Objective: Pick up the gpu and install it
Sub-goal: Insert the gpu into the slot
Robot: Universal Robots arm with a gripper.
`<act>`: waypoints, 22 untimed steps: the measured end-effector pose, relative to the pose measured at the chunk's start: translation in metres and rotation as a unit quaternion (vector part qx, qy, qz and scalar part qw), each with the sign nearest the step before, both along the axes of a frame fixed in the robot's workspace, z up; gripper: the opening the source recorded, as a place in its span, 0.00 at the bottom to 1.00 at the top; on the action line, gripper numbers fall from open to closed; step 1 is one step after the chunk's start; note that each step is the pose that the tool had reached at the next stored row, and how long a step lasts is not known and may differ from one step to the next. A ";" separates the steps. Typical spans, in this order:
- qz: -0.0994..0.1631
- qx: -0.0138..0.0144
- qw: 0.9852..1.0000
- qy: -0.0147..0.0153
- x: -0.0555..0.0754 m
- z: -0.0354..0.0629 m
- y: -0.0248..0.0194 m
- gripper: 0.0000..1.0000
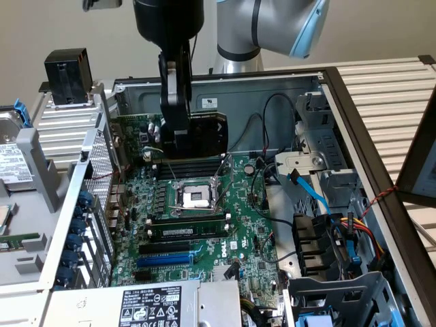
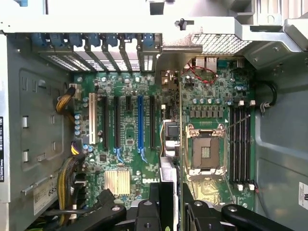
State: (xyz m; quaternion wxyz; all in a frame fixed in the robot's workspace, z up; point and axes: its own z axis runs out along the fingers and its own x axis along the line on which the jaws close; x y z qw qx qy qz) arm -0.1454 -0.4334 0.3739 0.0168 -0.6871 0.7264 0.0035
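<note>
Exterior view: end effector (image 1: 178, 139) grips gpu (image 1: 211, 133); held above motherboard (image 1: 231, 225)

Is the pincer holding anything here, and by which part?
Yes: the small green expansion card with black fan shroud, pinched at its upper edge, about mid-length.

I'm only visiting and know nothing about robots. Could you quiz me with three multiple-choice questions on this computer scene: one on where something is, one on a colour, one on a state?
1. Where is the gpu?
A) on the table outside the case
B) in the air over the motherboard
C) plugged into a slot

2. What colour is its fan cover?
A) red
B) white
C) black

3. The processor socket is:
A) uncovered
B) under a cooler
C) under a cloth

Answers: 1 B, the gripper clamps it above the board. 2 C, the shroud is black. 3 A, its metal frame lies bare.
</note>
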 end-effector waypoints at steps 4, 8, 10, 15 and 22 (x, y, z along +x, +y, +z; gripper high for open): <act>0.000 -0.010 1.000 0.000 -0.001 -0.0007 -0.0001 0.27; 0.000 -0.002 1.000 -0.001 -0.003 -0.0021 -0.0002 0.27; 0.000 -0.002 1.000 -0.001 -0.003 -0.0027 -0.0002 0.27; 0.000 -0.002 1.000 -0.001 -0.005 -0.0114 -0.0002 0.27; 0.000 -0.002 1.000 0.000 -0.011 -0.0240 -0.0042 0.27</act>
